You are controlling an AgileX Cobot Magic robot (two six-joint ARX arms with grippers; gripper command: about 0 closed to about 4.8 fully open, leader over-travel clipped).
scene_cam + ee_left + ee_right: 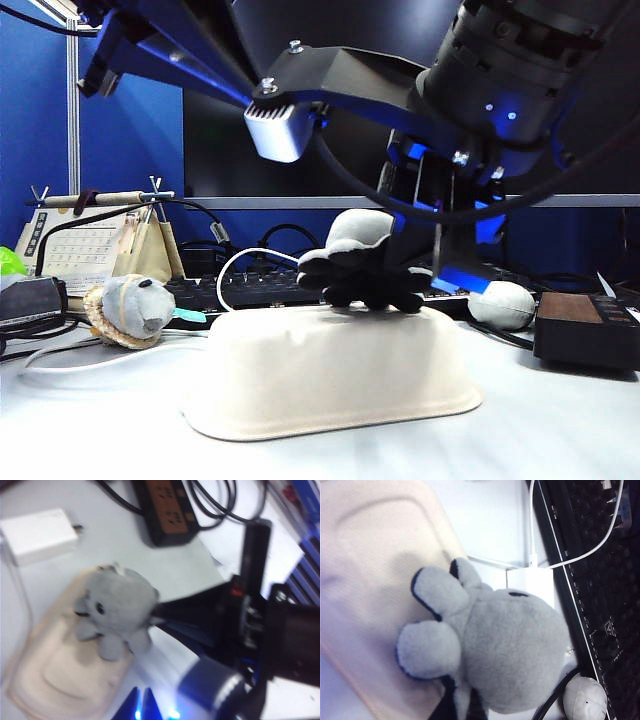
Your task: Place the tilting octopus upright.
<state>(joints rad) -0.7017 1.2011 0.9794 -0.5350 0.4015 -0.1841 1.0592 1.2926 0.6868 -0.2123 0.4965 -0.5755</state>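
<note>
The octopus point(358, 262) sits on top of an upturned cream tray point(330, 375) in the middle of the table. Its grey dome leans back and the black undersides of its tentacles face the exterior camera. In the right wrist view the octopus point(507, 652) fills the picture, and my right gripper point(465, 706) is shut on a strip of its grey plush. The left wrist view shows the octopus point(117, 611) from above, with the right gripper's black fingers point(172, 612) reaching it from the side. My left gripper point(140, 704) hovers above the tray point(60, 672), tips together, holding nothing.
A grey-blue plush with a tan woven rim point(135, 308) lies at the left. A grey-white oval lump point(502, 304) lies at the right beside a black box point(588, 330). Behind the tray are a keyboard point(250, 288), cables and a white charger point(37, 535); the black box is a power strip.
</note>
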